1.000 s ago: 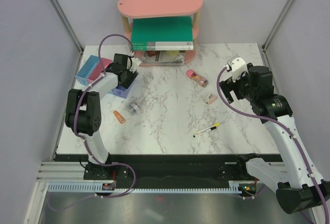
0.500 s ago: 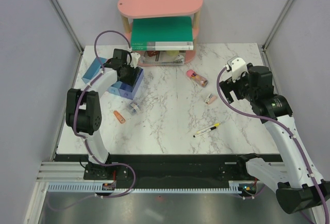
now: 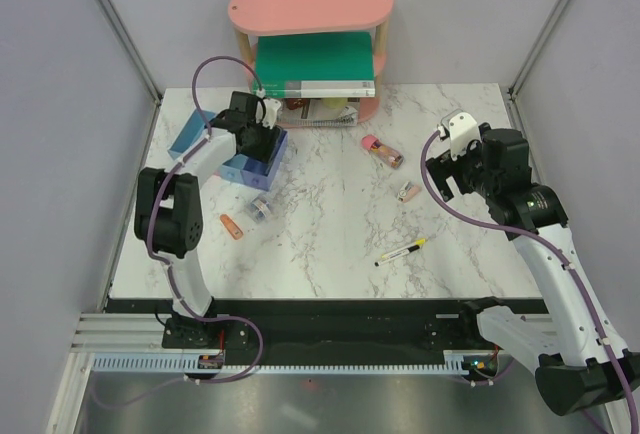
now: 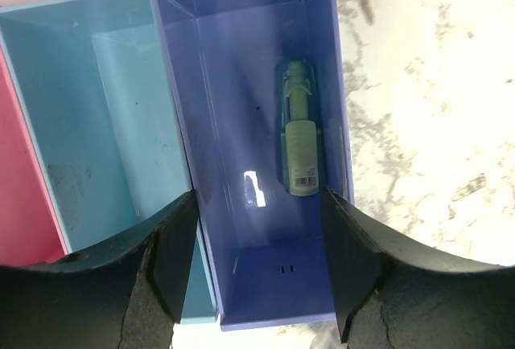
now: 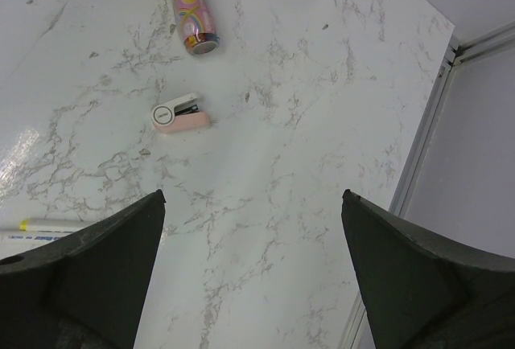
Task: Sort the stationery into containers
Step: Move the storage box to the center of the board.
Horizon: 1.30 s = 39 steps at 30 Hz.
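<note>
Left hand (image 4: pixel 257 232) spread wide, empty, over purple-blue bin (image 4: pixel 237 75). Green piece (image 4: pixel 299 128) lies flat inside bin along one long wall, just ahead of one finger, not touching. Right hand (image 5: pixel 251 204) spread wide above worktop (image 5: pixel 338 108). Pale pink piece (image 5: pixel 181 113) and pink-red piece (image 5: pixel 190 10) lie ahead, apart. Pen (image 5: pixel 48 227) near one finger.

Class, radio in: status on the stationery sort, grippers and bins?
Left gripper open over purple bin. Green piece lying inside it. Right gripper open, empty, above pale pink piece. Nothing blocking.
</note>
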{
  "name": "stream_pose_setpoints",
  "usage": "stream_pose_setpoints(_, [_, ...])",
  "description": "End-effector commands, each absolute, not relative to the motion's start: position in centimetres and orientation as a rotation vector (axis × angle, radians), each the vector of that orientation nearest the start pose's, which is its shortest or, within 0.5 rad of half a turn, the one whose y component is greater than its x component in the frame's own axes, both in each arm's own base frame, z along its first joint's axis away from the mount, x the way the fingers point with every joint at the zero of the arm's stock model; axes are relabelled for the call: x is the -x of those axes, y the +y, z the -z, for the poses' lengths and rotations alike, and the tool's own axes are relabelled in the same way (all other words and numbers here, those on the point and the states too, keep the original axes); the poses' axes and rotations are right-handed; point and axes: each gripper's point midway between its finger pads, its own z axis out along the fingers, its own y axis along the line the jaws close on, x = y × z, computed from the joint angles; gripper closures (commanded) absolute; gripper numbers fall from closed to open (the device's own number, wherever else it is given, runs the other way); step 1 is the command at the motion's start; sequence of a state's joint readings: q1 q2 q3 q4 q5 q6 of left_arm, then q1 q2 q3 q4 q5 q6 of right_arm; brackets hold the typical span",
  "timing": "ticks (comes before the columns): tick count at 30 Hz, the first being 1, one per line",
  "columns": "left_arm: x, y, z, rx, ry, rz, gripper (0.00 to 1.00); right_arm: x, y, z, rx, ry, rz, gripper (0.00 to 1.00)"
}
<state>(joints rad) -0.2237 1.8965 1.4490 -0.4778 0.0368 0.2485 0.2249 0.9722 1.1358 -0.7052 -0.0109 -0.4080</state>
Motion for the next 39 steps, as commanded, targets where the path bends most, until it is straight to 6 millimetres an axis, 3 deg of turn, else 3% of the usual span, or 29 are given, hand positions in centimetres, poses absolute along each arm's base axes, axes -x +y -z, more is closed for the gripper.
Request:
stream_pose_setpoints(1, [-41.9,-15.3,-5.3,-0.626,2.577,0.329,0.32,-29.1,5.2,-27.2,0.664,1.992,0.097,0.02])
stream_pose_setpoints(11, [-40.4,-18.7,-3.6,-0.663,2.629,0.393,0.32,-29.0,5.1,-27.5,0.663,1.983,0.1,0.02])
stream_pose_setpoints(19, [-37.7,-22.6,-4.6,-0.755,2.606,0.585,0.32,-28.6,5.0,-27.2,0.675,1.986,0.108,0.02])
stream_pose_setpoints(24, [-36.3,-23.8,-5.2,-0.781,2.608,0.702,0.32,-28.5,5.1,-27.3,0.676,1.983,0.099,0.02])
stream_pose_setpoints(30, [-35.6,-24.9,-7.3,-0.812,2.552,0.791,0.32,-28.4,5.2,-27.1,0.679,1.993,0.089,0.02])
stream_pose_setpoints(39, [-37.4,-22.4,-13.3,-0.848,2.374,0.532,0.32,-29.1,7.3,-25.9,0.722,2.012,-0.038,0.02])
